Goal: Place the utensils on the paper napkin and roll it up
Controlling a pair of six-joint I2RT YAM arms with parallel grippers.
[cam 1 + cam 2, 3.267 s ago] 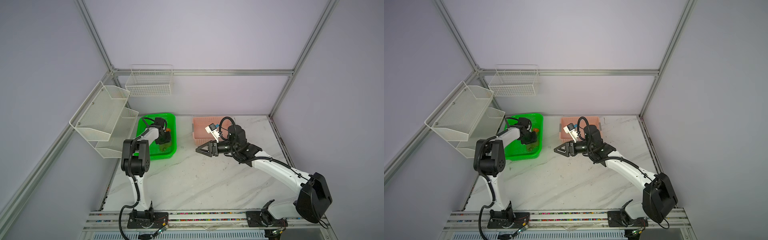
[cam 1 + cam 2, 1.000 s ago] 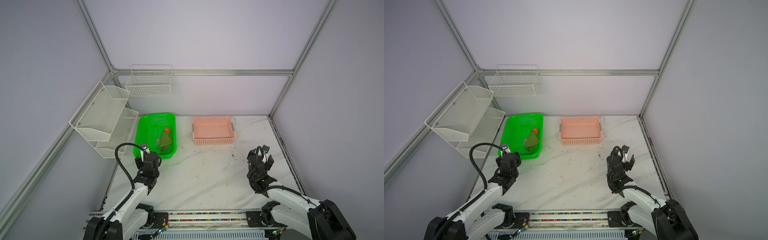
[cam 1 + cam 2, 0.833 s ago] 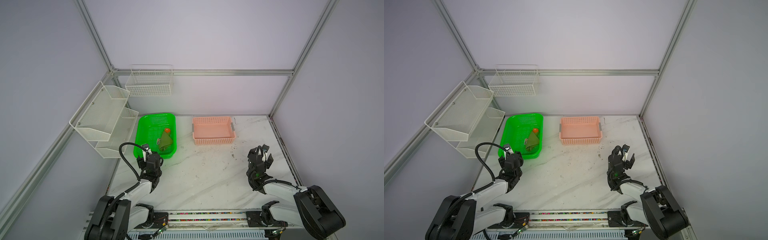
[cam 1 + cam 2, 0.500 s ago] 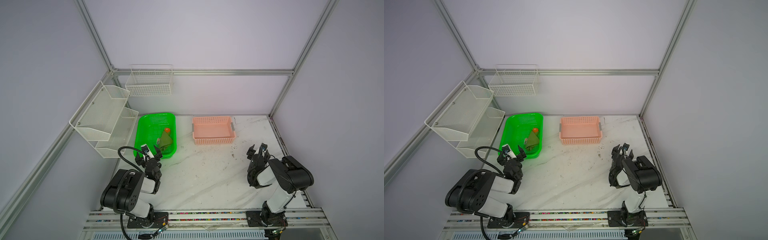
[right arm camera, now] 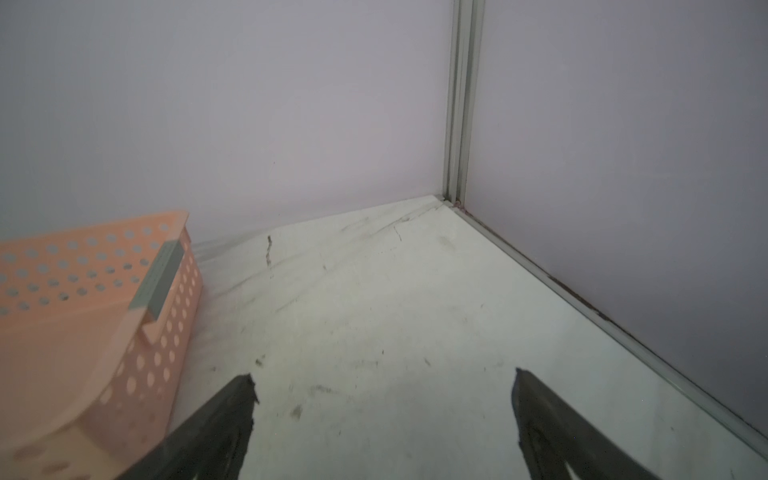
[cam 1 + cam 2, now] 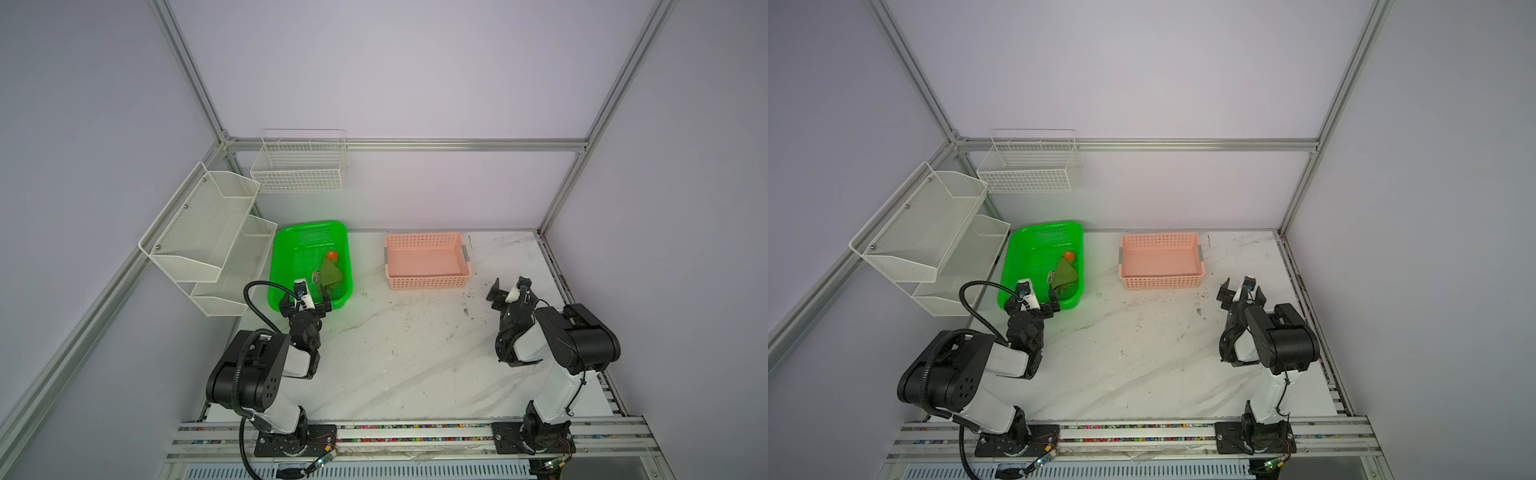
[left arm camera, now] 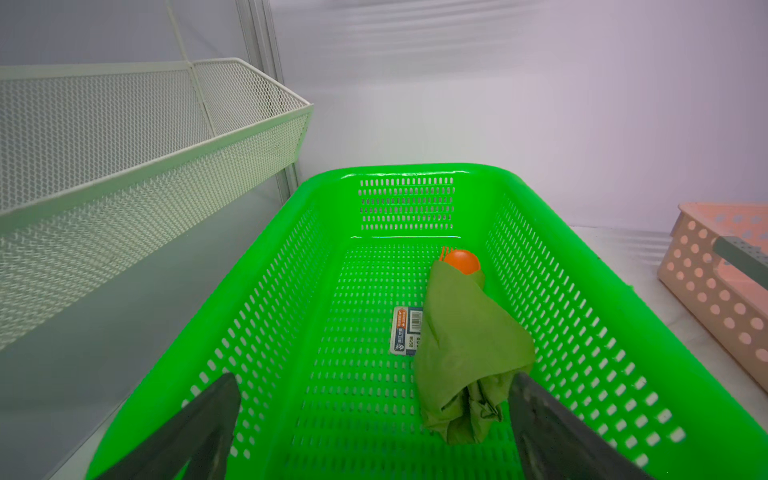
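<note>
Olive paper napkin (image 7: 465, 345) crumpled, rolled, glossy orange utensils (image 7: 461, 262) protruding, perforated green tray (image 7: 582, 316)

A robotics lab cell: aluminium frame (image 6: 415, 144), plain walls (image 6: 415, 62), rail-mounted arms (image 6: 253, 374).

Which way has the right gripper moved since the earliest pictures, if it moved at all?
Yes. The right gripper has gone rightward: from in front of the pink basket's left end to past its right end.
</note>
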